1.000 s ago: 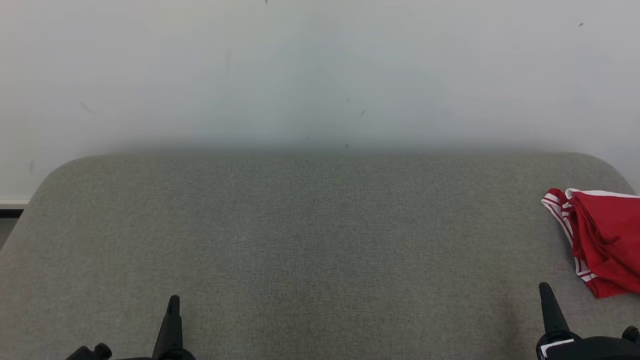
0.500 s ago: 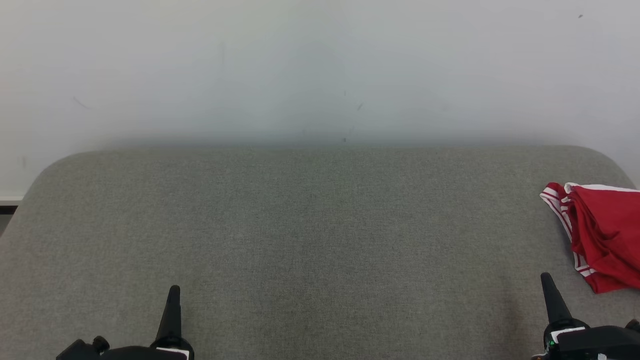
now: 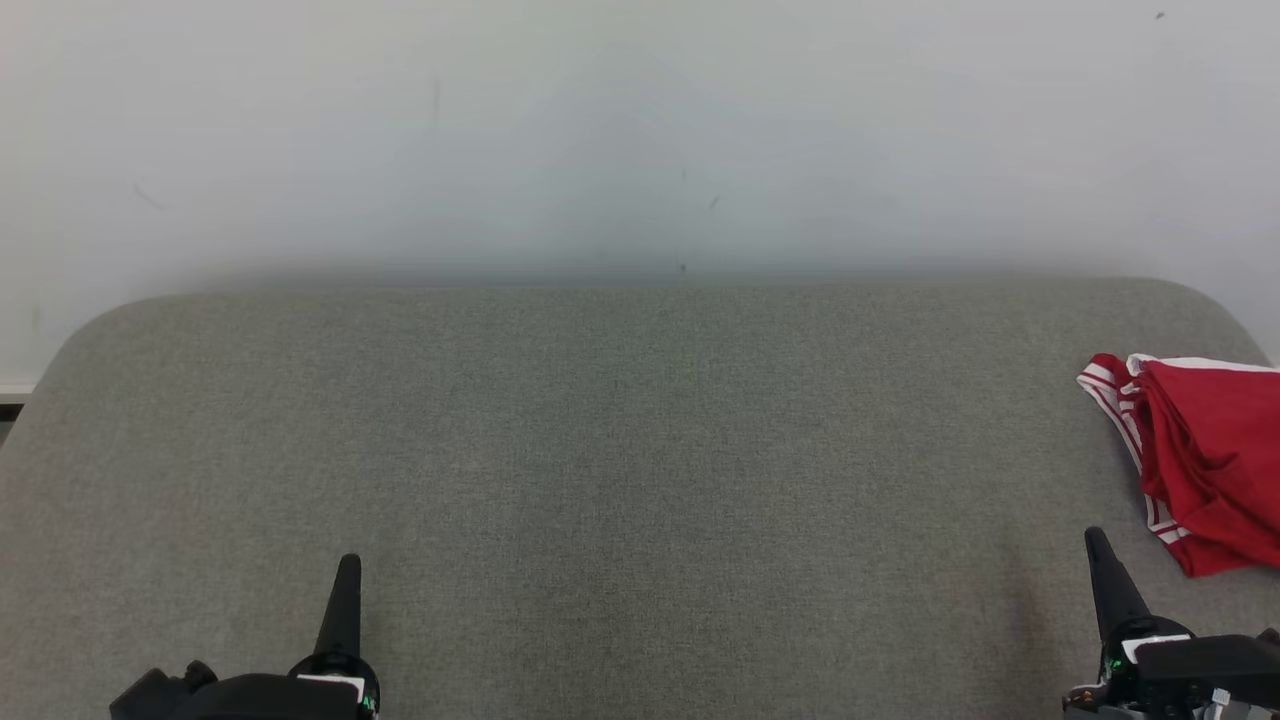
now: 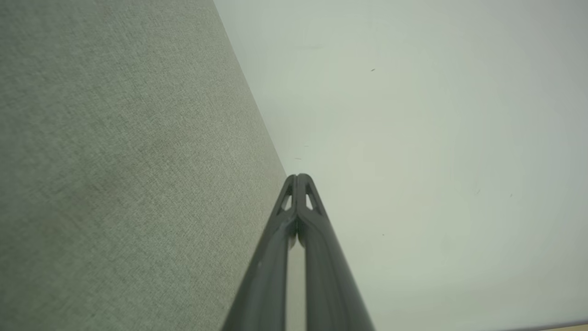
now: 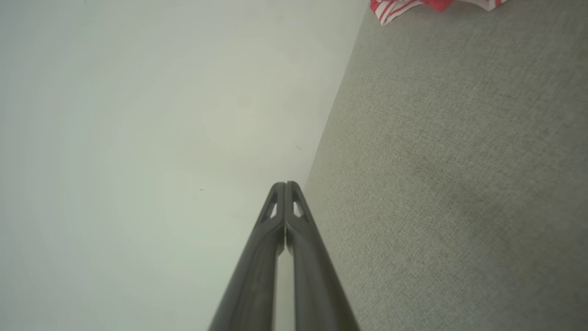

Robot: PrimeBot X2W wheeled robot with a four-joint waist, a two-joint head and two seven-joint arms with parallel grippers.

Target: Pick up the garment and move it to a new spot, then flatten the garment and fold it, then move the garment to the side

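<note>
Lying crumpled near pressed-together right hand point(image 3: 1097, 540) — red garment point(image 3: 1205, 460), left hand point(image 3: 349, 565) pressed together, empty

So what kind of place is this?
Probably a plain indoor room for folding practice: a grey fabric-covered surface against a bare white wall, with a red white-striped garment at its right edge.

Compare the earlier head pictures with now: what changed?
The camera and both grippers moved a little: the whole head view slid upward together, and nothing else visibly shifted on its own. Nothing was grasped or released. The red garment still lies at the right edge of the grey surface; left gripper and right gripper remain shut, empty.
</note>
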